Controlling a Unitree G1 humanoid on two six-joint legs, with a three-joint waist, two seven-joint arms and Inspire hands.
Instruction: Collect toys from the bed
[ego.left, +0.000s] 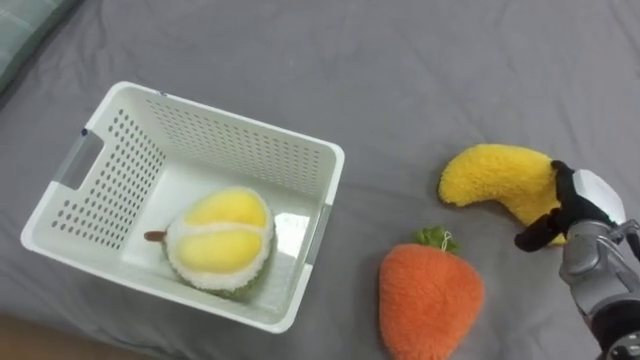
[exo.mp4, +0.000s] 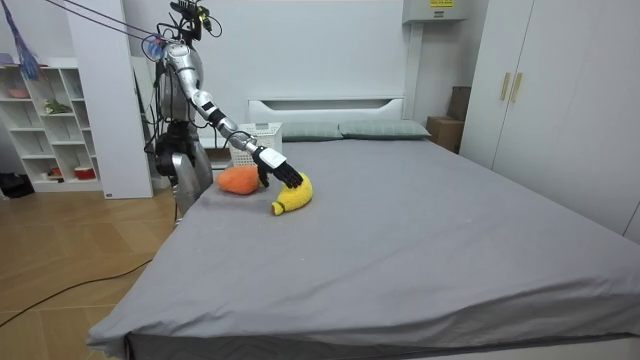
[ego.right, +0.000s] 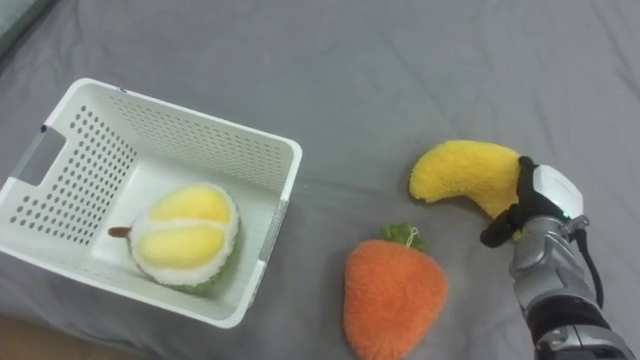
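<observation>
From the foot of the room, the grey bed (exo.mp4: 400, 240) stretches away, bare over most of its near half. Further up, toward the room view's left edge of the mattress, lies the plush banana (ego.left: 500, 180), curved, flat on the sheet. The robot's right hand (ego.left: 590, 215) is on the banana's end: its dark fingers straddle the plush but are wide open, so the hand is not yet clamped on the toy. The banana is not lifted; it rests on the bed. The right arm runs out long and nearly straight, sloping down from the shoulder to the toy, the wrist in line with the forearm.

Just behind the banana, closer to the robot, sits the plush carrot (ego.left: 430, 300), orange with a small green tuft, near the banana but not touching it. Beyond the carrot stands the white basket (ego.left: 235, 145), perforated on its sides, upright on the sheet, a little apart from the carrot. Inside it lies a plush durian (ego.left: 220, 240), yellow and cream, on the basket's floor.

The robot stands upright on the wooden floor at the bed's side, close to the headboard (exo.mp4: 325, 105). Behind it are white shelves (exo.mp4: 50, 120) against the wall.
</observation>
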